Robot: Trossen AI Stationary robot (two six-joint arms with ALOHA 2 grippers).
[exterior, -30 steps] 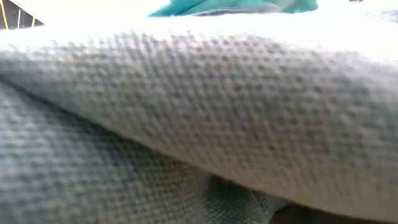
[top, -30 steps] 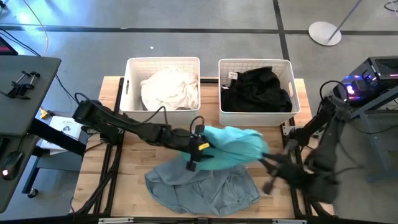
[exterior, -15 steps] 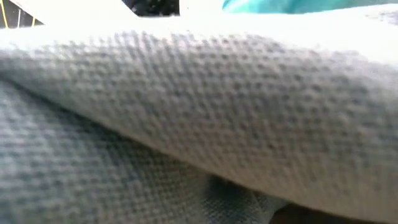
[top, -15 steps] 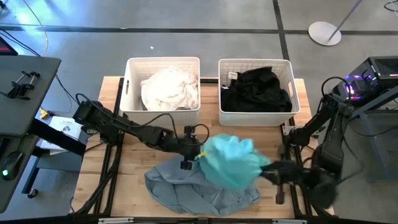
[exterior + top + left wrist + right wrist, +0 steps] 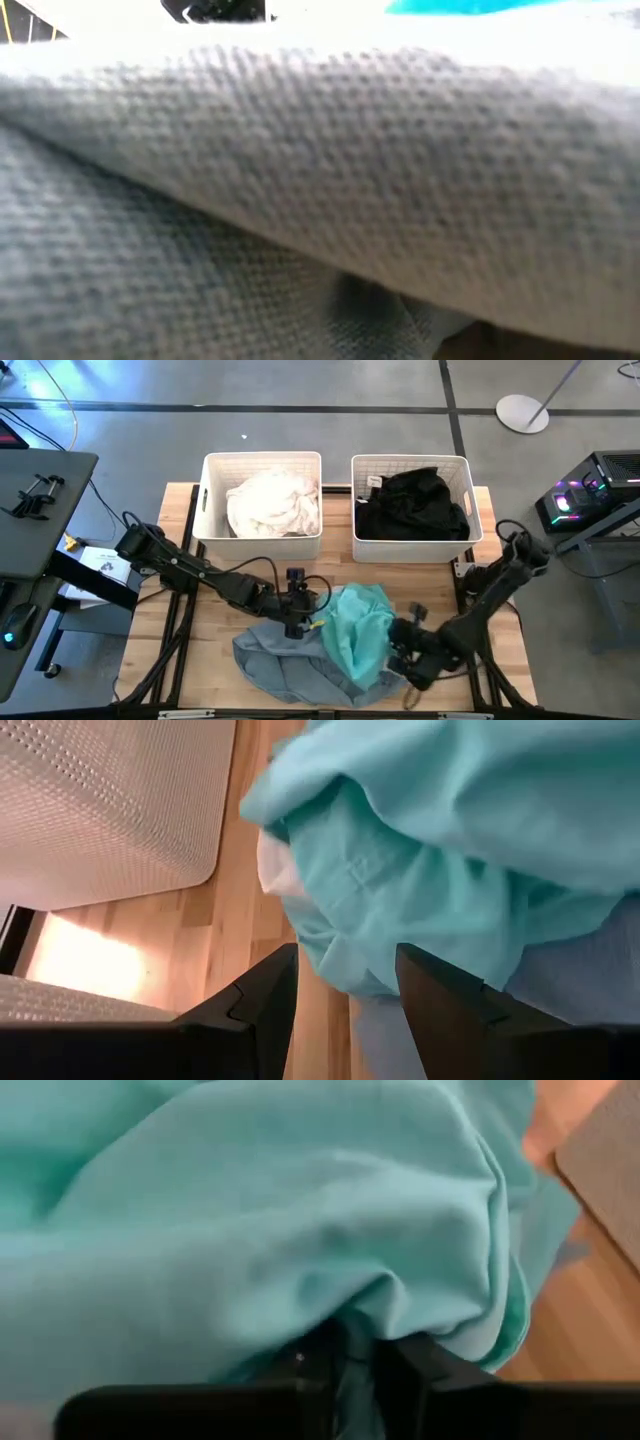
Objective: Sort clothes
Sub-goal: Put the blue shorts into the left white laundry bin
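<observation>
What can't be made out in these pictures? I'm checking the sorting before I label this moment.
- Low view: grey-blue fabric against the lens hides almost the whole table.
- High view: the teal garment covers part of the denim garment.
- Right wrist view: teal cloth bunches round the right gripper; a grip cannot be confirmed.
- Left gripper: open.

Soft teal cloth (image 5: 360, 635), coarse-woven grey denim (image 5: 300, 180) — matt wood table (image 5: 180, 650)

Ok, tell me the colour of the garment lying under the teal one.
Light blue-grey denim, spread on the table beneath the teal garment; the high view shows it best.
</observation>
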